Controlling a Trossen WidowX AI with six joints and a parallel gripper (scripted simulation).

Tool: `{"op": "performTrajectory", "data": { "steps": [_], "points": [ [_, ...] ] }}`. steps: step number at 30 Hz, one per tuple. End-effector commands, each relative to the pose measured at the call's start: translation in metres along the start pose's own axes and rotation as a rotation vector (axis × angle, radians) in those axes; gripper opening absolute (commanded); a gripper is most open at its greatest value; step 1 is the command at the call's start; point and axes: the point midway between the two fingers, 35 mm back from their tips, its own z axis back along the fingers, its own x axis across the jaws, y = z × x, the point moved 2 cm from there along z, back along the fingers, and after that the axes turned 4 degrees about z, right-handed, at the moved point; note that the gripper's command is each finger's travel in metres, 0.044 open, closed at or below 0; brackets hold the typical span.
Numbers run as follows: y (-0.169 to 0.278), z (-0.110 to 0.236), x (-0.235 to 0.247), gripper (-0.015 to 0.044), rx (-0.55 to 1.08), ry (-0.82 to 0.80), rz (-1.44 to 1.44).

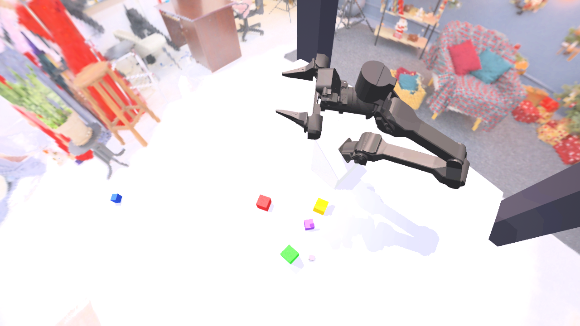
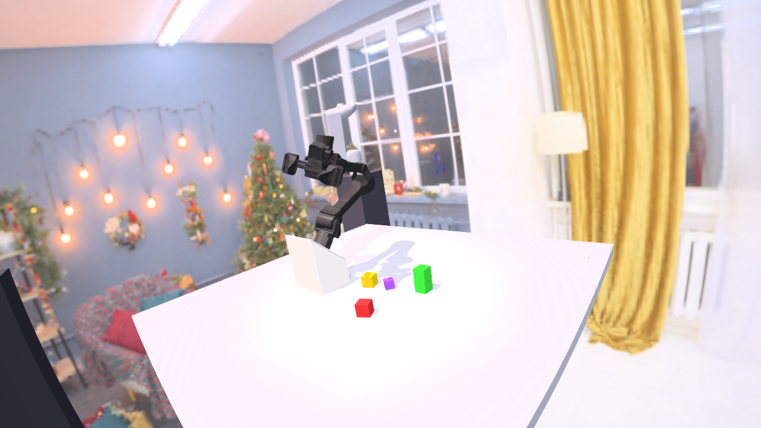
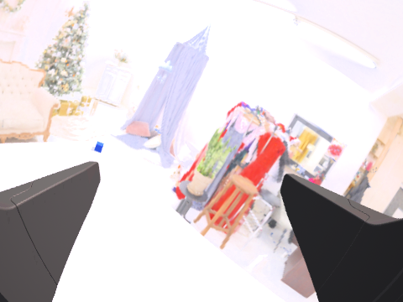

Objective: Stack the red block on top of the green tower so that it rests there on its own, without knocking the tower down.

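Observation:
The red block (image 1: 263, 202) (image 2: 364, 308) sits flat on the white table (image 2: 255, 372), apart from the other blocks. The green tower (image 1: 289, 254) (image 2: 423, 279) stands upright, two green blocks high, with nothing on top. My gripper (image 1: 279, 92) (image 2: 311, 169) (image 3: 192, 178) is wide open and empty. It is raised high above the table, well away from both the red block and the tower, on the arm's side. The wrist view shows neither the red block nor the tower.
A yellow block (image 1: 321, 205) (image 2: 369, 280) and a smaller purple block (image 1: 309, 224) (image 2: 389, 283) lie between the arm and the red block. A tiny pale cube (image 1: 311, 258) is beside the tower. A white wedge (image 2: 319, 268) stands near the arm base. A blue block (image 1: 116, 198) (image 3: 98, 147) lies far off.

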Motion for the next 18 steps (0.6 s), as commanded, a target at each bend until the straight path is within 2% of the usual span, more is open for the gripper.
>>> {"op": "performTrajectory", "data": {
  "steps": [1, 18],
  "points": [
    [0.002, -0.018, 0.016, 0.0440, 0.096, -0.100, 0.077],
    [0.033, -0.075, 0.086, 0.0440, 0.426, -0.494, 0.359]
  ]
}}
